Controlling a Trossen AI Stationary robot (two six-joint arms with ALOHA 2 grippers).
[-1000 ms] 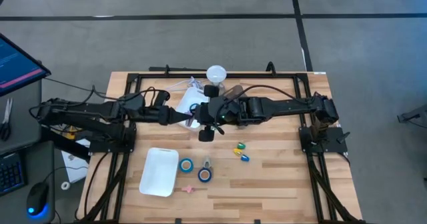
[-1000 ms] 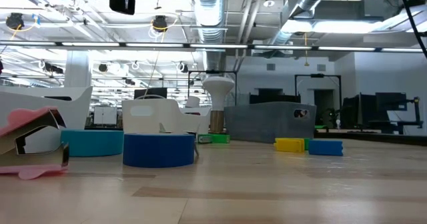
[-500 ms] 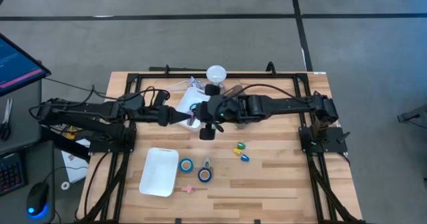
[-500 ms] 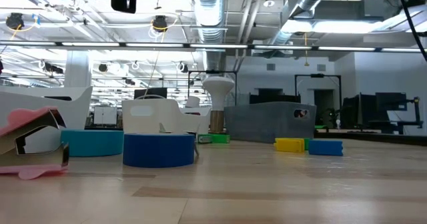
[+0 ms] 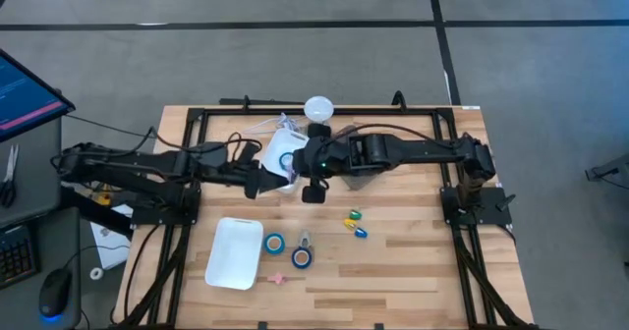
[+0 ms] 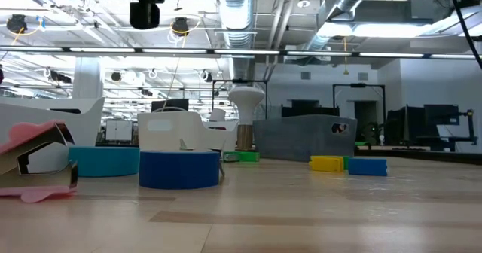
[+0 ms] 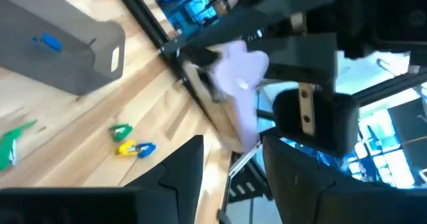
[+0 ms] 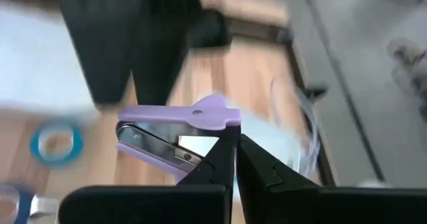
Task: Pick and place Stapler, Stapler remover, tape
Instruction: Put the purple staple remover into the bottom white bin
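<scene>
Holding a lilac plastic-and-metal staple remover [image 8: 177, 136] above the wooden tabletop [image 5: 413, 271], my right pincer [image 8: 235, 163] is clamped on it. My left pincer [image 7: 230, 159] gapes beside it. Near the white rectangular tray [image 5: 234, 252] lie small blue tape rolls [image 5: 275, 243].

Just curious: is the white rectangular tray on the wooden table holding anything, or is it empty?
Empty. From above, the white rectangular tray shows only bare white inside; the blue tape rolls lie beside it on the wood.

left arm: reaches in from its side toward mid-desk | left hand [image 5: 263, 180]: fingers [image 7: 179, 177] parted, gripping nothing | right arm: stretched across toward desk centre | right hand [image 8: 235, 159]: fingers pressed together, raised
</scene>
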